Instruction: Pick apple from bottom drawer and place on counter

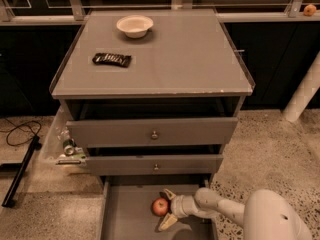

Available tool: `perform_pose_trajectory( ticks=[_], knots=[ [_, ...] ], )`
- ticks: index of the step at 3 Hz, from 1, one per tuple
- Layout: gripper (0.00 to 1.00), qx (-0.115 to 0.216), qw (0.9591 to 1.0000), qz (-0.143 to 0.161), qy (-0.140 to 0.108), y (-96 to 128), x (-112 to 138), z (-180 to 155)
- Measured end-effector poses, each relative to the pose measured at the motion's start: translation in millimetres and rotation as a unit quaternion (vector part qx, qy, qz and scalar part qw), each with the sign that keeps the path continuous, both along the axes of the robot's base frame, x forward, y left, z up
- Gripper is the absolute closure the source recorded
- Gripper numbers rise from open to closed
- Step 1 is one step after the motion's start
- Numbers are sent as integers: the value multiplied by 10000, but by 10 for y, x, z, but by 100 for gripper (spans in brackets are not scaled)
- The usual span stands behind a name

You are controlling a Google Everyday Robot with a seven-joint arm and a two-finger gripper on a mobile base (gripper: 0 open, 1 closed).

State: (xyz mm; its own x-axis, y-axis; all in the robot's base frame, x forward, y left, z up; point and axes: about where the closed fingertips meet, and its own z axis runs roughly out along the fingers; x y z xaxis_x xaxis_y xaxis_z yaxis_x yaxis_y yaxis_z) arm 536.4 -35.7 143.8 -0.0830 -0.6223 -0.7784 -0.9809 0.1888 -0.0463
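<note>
The apple [160, 207] is small, red with yellowish patches, and lies on the floor of the open bottom drawer [125, 211], near its middle. My gripper [167, 209] reaches in from the right, low inside the drawer. Its two pale fingers are spread, one above and one below the apple's right side, and they do not close on it. The counter [175, 59] is the broad grey top of the cabinet, above the two upper drawers.
A white bowl [134, 25] and a dark snack bar [112, 59] lie on the counter. The two upper drawers with knobs [154, 134] stand slightly pulled out. A plastic bin with a can [67, 146] hangs at the cabinet's left. A black cable and stand [20, 169] lie on the floor at left.
</note>
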Motion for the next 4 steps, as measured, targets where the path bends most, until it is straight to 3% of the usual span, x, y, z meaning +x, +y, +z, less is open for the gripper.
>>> perform_pose_trajectory(
  ticks=[1, 4],
  knots=[
    [18, -3, 10000, -10, -11, -5, 16, 1],
    [88, -1, 10000, -8, -8, -4, 14, 1]
  ],
)
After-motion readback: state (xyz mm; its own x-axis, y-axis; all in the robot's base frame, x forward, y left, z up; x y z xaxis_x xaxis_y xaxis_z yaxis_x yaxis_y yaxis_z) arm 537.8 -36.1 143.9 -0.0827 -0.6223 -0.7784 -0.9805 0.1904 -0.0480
